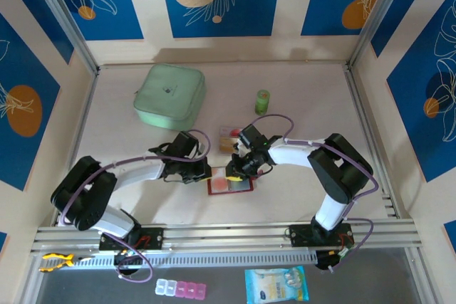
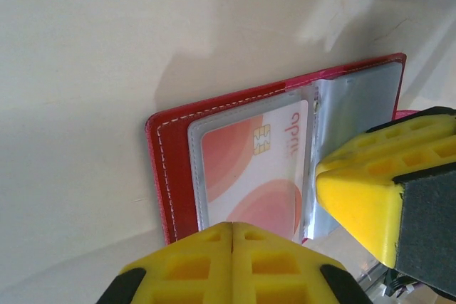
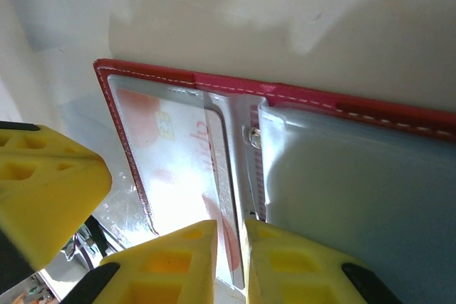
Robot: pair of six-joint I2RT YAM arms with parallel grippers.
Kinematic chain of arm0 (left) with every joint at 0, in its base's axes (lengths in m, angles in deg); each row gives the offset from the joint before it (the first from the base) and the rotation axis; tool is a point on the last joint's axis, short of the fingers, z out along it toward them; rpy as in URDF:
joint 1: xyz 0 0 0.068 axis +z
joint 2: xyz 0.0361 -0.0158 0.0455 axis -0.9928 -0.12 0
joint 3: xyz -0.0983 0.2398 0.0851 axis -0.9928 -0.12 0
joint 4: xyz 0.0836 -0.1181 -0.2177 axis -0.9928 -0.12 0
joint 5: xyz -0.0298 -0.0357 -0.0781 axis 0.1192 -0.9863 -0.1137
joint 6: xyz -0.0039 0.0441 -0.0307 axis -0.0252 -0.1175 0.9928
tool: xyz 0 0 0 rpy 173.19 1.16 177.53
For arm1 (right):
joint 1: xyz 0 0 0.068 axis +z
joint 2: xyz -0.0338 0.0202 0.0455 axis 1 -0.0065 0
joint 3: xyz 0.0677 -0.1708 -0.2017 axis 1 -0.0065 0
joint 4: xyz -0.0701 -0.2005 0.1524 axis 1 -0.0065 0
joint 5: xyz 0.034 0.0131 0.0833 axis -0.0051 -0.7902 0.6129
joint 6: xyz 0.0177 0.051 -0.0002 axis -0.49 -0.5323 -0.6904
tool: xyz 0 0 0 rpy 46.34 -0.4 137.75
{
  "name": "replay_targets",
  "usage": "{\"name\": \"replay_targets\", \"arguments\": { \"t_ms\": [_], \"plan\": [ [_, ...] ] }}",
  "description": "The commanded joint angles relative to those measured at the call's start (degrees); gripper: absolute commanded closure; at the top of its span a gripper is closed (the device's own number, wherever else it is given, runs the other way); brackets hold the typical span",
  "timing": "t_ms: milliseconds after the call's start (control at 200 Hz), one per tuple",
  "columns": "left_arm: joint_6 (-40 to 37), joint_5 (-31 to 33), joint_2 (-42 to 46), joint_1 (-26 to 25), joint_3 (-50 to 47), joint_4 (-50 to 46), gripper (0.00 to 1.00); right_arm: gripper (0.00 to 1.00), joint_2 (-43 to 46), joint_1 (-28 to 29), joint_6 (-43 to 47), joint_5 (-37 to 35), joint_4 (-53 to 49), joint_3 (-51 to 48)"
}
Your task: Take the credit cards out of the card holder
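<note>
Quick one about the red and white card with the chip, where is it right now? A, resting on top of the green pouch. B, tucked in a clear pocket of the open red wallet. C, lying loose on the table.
B: the red-and-white card sits behind a clear pocket of the open card holder, which lies flat on the table.

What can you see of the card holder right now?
The card holder lies open and flat on the table: red leather-look cover with white stitching, grey inside, clear plastic pockets riveted at the fold. One pocket holds a red-and-white card with a gold chip. The left tool, shut, sits at its near edge; the right tool, part open, is around a clear pocket leaf's edge.
</note>
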State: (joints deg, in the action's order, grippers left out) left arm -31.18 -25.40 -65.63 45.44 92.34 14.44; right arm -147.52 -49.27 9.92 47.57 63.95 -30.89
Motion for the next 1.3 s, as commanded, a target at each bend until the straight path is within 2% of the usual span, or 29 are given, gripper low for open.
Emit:
{"name": "replay_targets", "arguments": {
  "t_ms": [0, 495, 975, 1295],
  "plan": [
    [1.32, -1.44, -0.37, -0.47, -1.23, 0.60, 0.97, 0.81, -0.91, -0.26, -0.49, 1.80, 0.05, -0.37],
    [1.24, -0.92, -3.54, -0.41, -2.87, 1.21, 0.98, 0.81, -2.91, 1.47, 1.77, -0.57, -6.04, 3.41],
    [0.84, -0.97, -4.41, -0.39, -2.08, 0.55, 0.98, 0.85, -2.23, 1.03, -1.02, 4.96, 1.66, 1.36],
    [0.93, -0.32, -2.65, -0.40, -0.91, -0.57, 0.98, 0.91, -1.47, 0.25, -1.37, 4.67, 2.36, -0.39]
  ]
}}
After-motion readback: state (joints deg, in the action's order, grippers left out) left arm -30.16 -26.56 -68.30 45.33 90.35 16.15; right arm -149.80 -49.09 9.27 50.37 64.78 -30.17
